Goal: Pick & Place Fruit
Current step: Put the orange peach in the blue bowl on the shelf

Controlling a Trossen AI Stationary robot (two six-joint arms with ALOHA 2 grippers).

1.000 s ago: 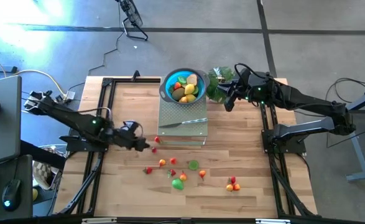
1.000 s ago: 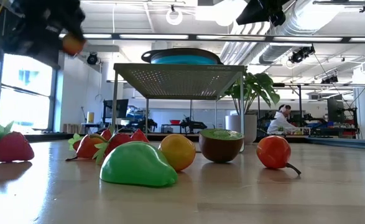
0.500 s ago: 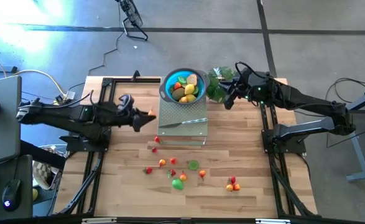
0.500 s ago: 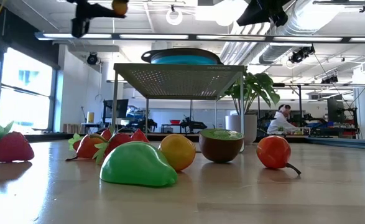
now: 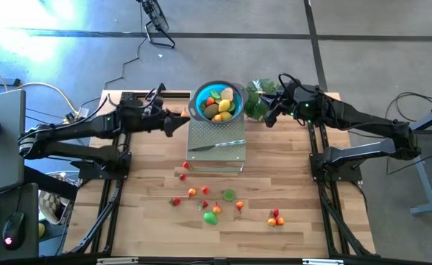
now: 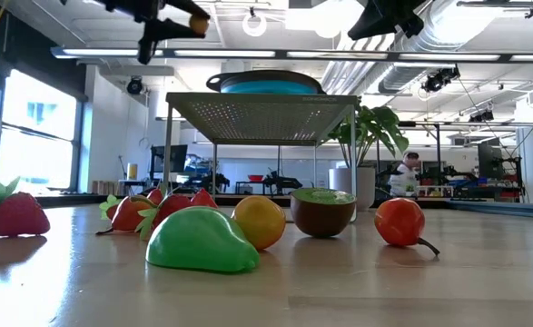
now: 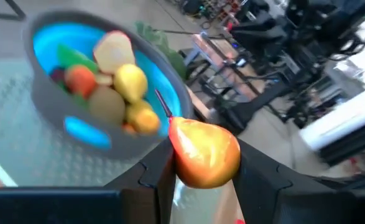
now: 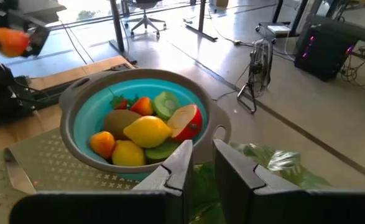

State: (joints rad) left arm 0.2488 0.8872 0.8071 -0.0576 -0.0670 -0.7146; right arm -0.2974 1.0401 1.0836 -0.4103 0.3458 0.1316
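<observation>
- The wooden table carries everything, with a dark arm coming in over each side.
- A perforated metal stand sits near the table's middle, toward twelve o'clock; a slim silver knife lies across its top.
- The blue bowl in its grey rim sits at the stand's twelve o'clock end, raised above the table in the low view. It holds a heap of toy fruit: a yellow lemon, a brown kiwi, a red apple slice and others.
- A leafy green plant stands just at three o'clock of the bowl.
- The left gripper hovers in the air just at nine o'clock of the bowl, above table height. Its fingers pinch an orange-red pear-shaped fruit between them, with the bowl close ahead in the left wrist view.
- The right gripper hangs at three o'clock of the bowl, over the plant. Its fingers stand close together with a narrow gap and hold nothing.
- The loose fruit lies scattered on the table at six o'clock of the stand: a green pear, an orange, a halved kiwi, a red-orange fruit with a stem, and several strawberries.
- One small red fruit lies apart, just off the stand's seven o'clock corner.
</observation>
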